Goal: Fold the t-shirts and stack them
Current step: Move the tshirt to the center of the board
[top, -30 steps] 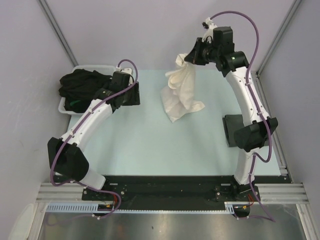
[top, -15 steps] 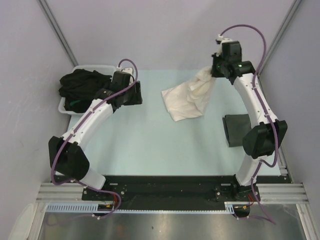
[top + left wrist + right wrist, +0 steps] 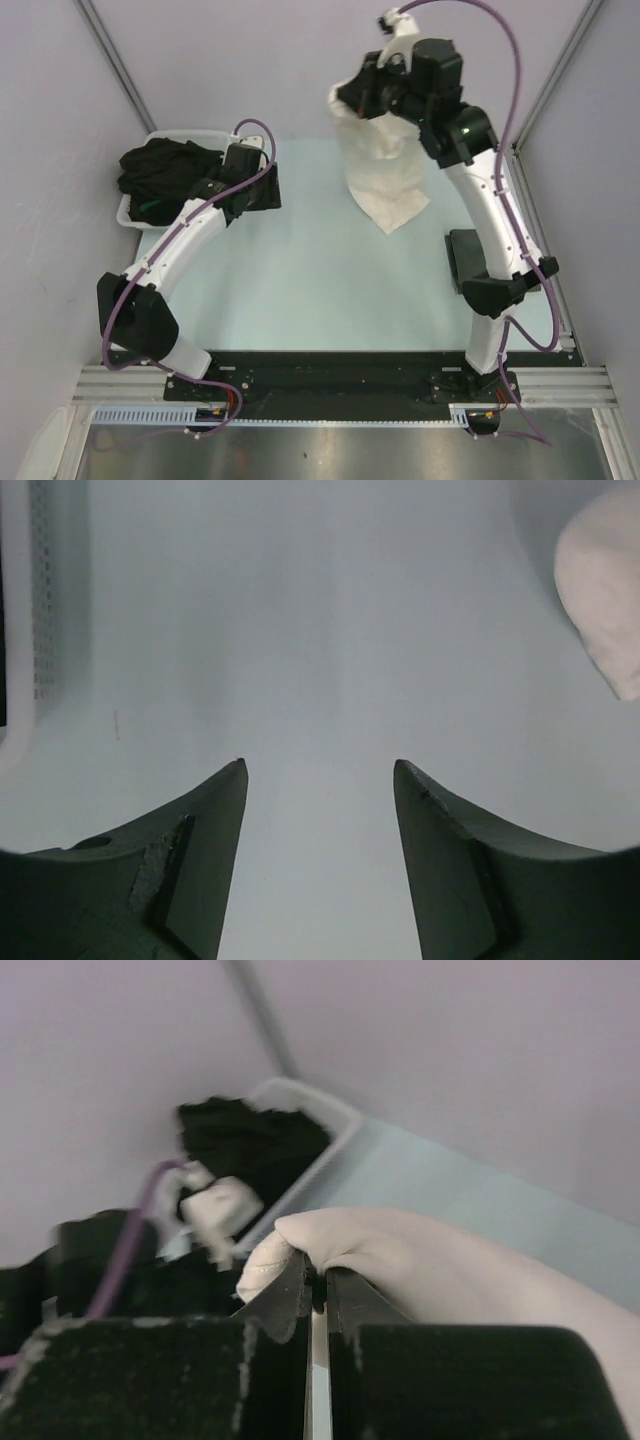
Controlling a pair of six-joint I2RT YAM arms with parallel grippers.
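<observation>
We see the right gripper [image 3: 312, 1278] pinched tight on the cream-white t-shirt [image 3: 385, 170], held high at 12 o'clock. Its long axis runs 12-to-6, with the free tip pointing toward 5. The left gripper [image 3: 318, 780] stands wide and empty at 10 o'clock, beside the white tub [image 3: 186, 134] of black t-shirts [image 3: 160, 170].

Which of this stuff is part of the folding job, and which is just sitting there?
Job:
cream t-shirt, pinched in right hand
dark grey t-shirt, far right
black t-shirts, heaped at left

Just there:
white tub under the black ones
table
</observation>
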